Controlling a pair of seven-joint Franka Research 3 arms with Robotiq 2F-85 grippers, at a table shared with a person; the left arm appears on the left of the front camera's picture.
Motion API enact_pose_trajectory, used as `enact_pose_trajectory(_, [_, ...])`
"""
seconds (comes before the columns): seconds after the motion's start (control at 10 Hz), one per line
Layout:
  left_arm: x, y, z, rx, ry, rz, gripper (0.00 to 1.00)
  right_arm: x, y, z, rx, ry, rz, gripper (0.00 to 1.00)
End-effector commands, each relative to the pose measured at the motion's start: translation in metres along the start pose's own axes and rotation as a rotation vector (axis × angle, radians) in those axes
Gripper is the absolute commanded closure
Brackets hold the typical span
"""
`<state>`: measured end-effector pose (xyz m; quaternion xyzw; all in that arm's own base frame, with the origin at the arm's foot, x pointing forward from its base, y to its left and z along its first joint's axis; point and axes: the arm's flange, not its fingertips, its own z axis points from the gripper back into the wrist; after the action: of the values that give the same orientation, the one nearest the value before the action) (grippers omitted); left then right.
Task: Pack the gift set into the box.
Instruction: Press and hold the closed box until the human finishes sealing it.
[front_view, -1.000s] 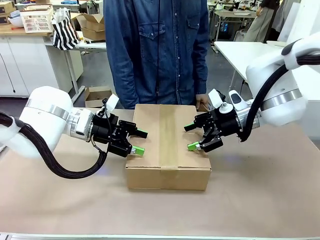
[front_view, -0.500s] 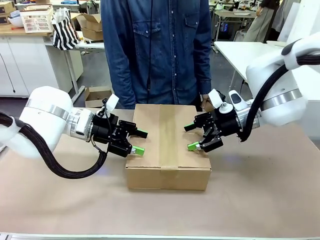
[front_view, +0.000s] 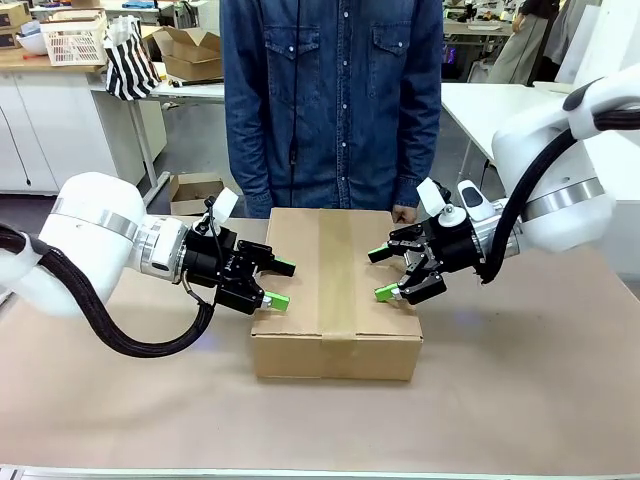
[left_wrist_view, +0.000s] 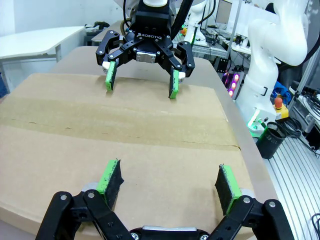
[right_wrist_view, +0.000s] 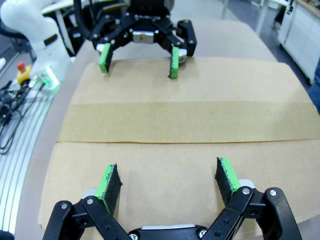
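The flat brown cardboard box (front_view: 335, 290), flaps taped shut, sat mid-table with bare brown tabletop (front_view: 520, 390) all round. The left gripper (front_view: 276, 284) hovered spread wide over its left edge; the right gripper (front_view: 384, 274), equally wide, hung over its right edge.

From my left wrist camera, the only legible marking is the white brand lettering "ROBOTIQ" printed on the black body of my right gripper (left_wrist_view: 142, 82), which faces me across the closed box (left_wrist_view: 125, 135). The lettering sits centred on the housing, just above the point where the two finger linkages branch off. In my right wrist camera, the corresponding lettering on my left gripper (right_wrist_view: 138, 62) is too dark and small to read. The box top and its tape strip (right_wrist_view: 175, 122) carry no print that I can make out. In the front view, no labels or numbers are readable.
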<state>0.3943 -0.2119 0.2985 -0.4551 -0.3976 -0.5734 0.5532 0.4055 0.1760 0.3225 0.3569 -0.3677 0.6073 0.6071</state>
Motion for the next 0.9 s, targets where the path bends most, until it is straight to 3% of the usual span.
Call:
enact_pose_trajectory(0.0, [0.0,0.0,0.0,0.0,0.0,0.0,0.0,0.0,0.0,0.0,0.0,0.0,0.0,0.0])
enact_pose_trajectory(0.3, [0.074,-0.041,0.005,-0.04,-0.071,0.311,0.0,0.063,0.038,0.034,0.0,-0.028,-0.502,0.0])
enact_pose_trajectory(0.5, [0.089,-0.076,0.032,0.002,-0.14,0.495,0.0,0.071,0.071,0.063,0.021,-0.018,-0.669,0.0])
enact_pose_trajectory(0.6, [0.091,-0.093,0.048,0.039,-0.117,0.585,0.0,0.068,0.085,0.081,-0.019,-0.031,-0.751,0.0])
enact_pose_trajectory(0.7, [0.091,-0.113,0.068,0.034,-0.013,0.676,0.0,0.062,0.098,0.1,0.016,-0.063,-0.803,0.0])
enact_pose_trajectory(0.8, [0.085,-0.129,0.084,0.04,0.002,0.791,0.0,0.052,0.107,0.122,0.042,-0.117,-0.859,0.0])
